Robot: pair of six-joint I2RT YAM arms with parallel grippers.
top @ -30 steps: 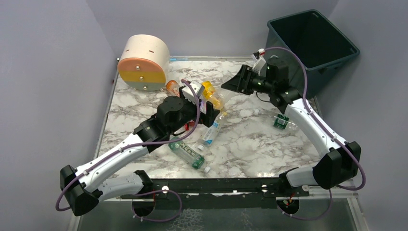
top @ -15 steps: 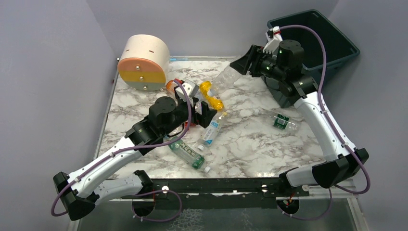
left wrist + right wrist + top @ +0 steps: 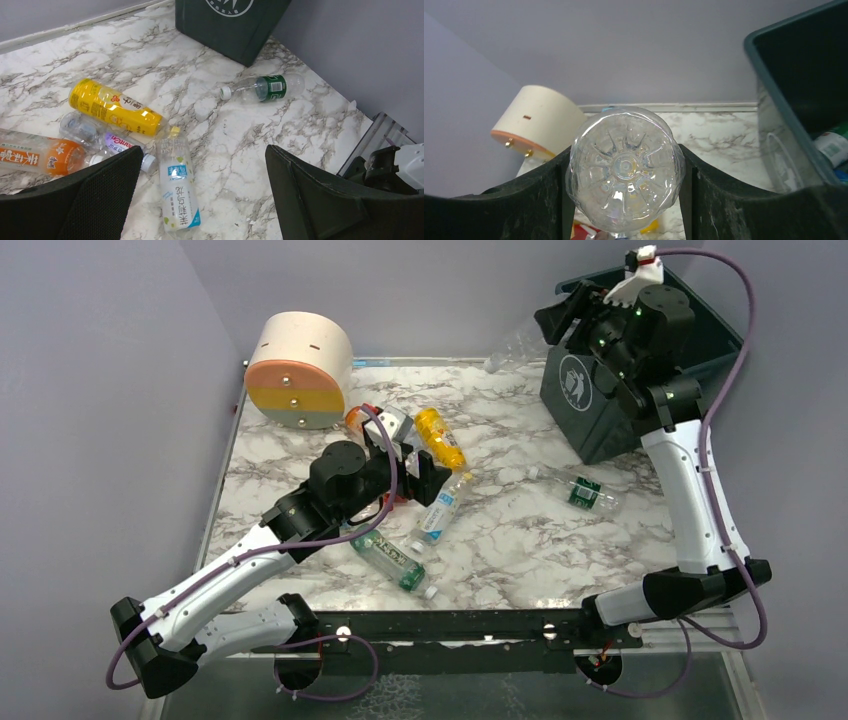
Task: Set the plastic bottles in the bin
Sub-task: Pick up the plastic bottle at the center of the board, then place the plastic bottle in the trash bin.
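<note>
Up high, the right gripper is clamping a clear bottle beside the bin. Meanwhile the left gripper is hovering, jaws apart, over scattered bottles.

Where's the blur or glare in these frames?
Top external: the clear bottle looks faint and smeared against the pale background. Left wrist: sharp, with a bright glint on the yellow bottle. Right wrist: that clear bottle's base is crisp, no blown highlights.
</note>
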